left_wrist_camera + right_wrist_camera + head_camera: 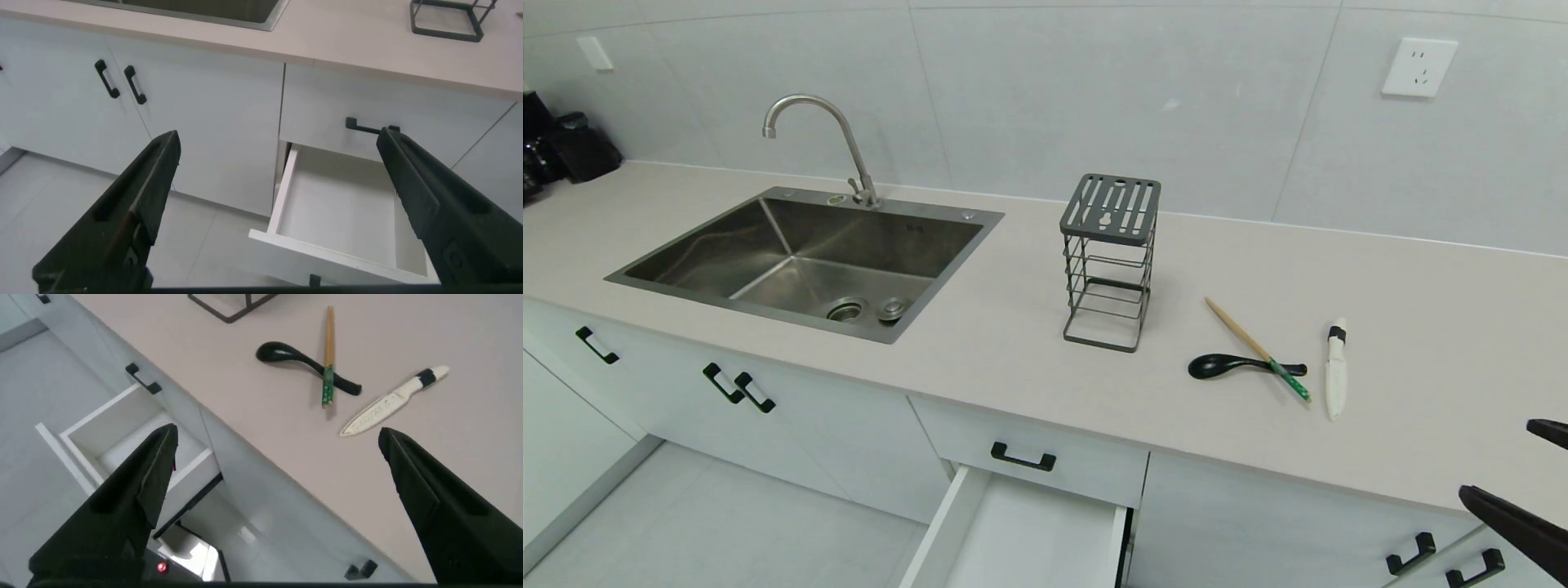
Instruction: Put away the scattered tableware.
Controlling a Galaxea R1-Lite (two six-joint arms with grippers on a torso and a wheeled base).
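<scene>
**tableware loose on the counter, both arms empty**

head view: looking down on a pale counter (980, 343) with a steel sink (768, 237) set into its left part and a curved faucet (849, 151) behind that. got a dark wire rack (1109, 269) standing upright around mid-counter, slotted plate on top. spotting the tableware to the right of the rack: a black spoon (1217, 365) lying flat, a wooden chopstick (1250, 339) with a green tip laid across the spoon's handle, and a white knife (1335, 376) near them on the right, touching neither, tip toward the front edge. also seeing a white drawer (1029, 539) pulled open under the counter, below and a bit left of the rack. catching the right gripper (1535, 474) at the lower right, past the counter's front edge, jaws spread wide and empty. plus a wall socket (1419, 67) up on the tiles.

left wrist view: left gripper (278, 139) hanging in front of the cabinets, jaws wide apart, gripping nothing. looking between them straight at the open drawer, white inside, with a black handle (368, 127) on the closed front just above it.

right wrist view: wide jaws here too, hanging by the counter's front edge. seeing spoon, chopstick and knife on the counter beyond them, well apart from the jaws, and the open drawer down below.
</scene>
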